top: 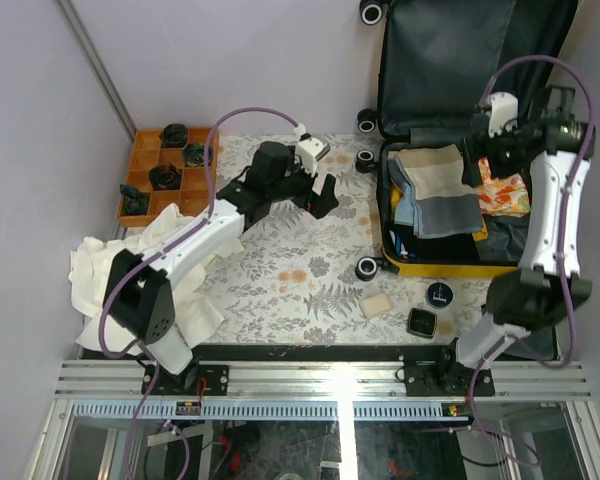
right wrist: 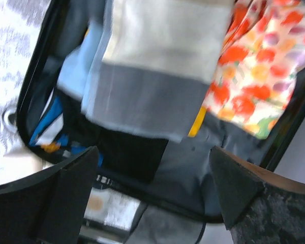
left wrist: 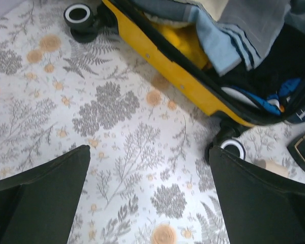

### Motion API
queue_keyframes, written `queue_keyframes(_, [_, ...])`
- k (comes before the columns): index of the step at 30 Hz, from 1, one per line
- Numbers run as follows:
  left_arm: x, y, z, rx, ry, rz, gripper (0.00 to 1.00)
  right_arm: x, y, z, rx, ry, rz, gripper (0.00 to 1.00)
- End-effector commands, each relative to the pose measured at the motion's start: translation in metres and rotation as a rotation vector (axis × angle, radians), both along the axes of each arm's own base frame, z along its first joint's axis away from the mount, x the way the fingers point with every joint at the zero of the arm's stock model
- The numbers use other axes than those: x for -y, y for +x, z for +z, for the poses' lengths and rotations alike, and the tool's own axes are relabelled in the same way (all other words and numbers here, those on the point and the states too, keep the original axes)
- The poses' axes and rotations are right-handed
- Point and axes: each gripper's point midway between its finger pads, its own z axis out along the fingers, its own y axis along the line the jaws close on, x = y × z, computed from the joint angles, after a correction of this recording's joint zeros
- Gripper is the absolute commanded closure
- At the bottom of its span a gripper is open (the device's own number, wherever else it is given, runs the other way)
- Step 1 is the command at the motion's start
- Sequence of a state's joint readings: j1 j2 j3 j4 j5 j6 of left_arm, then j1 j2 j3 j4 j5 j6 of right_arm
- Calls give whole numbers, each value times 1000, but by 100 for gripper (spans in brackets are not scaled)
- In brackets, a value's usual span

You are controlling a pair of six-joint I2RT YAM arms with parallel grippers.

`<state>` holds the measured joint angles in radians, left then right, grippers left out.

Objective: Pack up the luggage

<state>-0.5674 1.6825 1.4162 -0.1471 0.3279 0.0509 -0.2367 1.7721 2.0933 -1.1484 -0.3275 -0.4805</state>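
The luggage (top: 440, 268) lay open on the far right of the worktop (top: 280, 260), with its dark-lined lid propped upright against the wall. Inside, a folded grey-and-cream cloth (top: 435, 185) sat on pale blue fabric, and a floral cloth (top: 505, 190) lay just beside it.

The right claw (right wrist: 152, 168) hung over these contents, jaws wide and holding nothing. The left claw (left wrist: 150, 173), equally wide and empty, hovered above the patterned worktop just beside the luggage's yellow wall.

By my reading, packing was between items, with clothes in and both claws free. A tan block (top: 377, 305), a round dark case (top: 441, 295) and a square dark box (top: 421, 322) lay near the luggage's front edge. Farther left were a white cloth (top: 110, 265) and an orange tray (top: 140, 175) of dark objects.

The next move probably called for one claw to clear the rim, drop onto a loose piece and close.

No brand or writing could be read. The round case bore a pale mark, too small to make out.
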Motion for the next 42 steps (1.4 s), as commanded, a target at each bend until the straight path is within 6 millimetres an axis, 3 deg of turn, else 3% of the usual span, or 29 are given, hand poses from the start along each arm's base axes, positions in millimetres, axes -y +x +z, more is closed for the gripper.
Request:
queue_keyframes(1, [-18, -18, 28, 69, -9, 8, 0, -13, -94, -3, -112, -29, 86, 5])
queue_keyframes(6, [-28, -40, 27, 44, -25, 3, 0, 8, -176, -44, -246, -98, 0, 9])
queue_keyframes(9, [-34, -50, 28, 38, -27, 4, 0, 17, -215, -69, -293, -137, -76, 11])
queue_keyframes(15, [-38, -54, 26, 28, -15, 7, 0, 24, -260, -135, -357, -200, -188, 15])
queue_keyframes(19, [-43, -50, 31, 43, -5, 22, 0, 35, -265, -175, -352, -252, -226, 16])
queue_keyframes(27, [-51, -46, 24, 11, 12, 36, 0, 52, -262, -213, -279, -333, -290, 18])
queue_keyframes(32, [-52, -42, 19, -5, 15, 42, 0, 57, -251, -216, -230, -349, -296, 25])
queue_keyframes(42, [-57, -30, 20, -5, 31, 51, 0, 61, -253, -251, -288, -389, -182, 32])
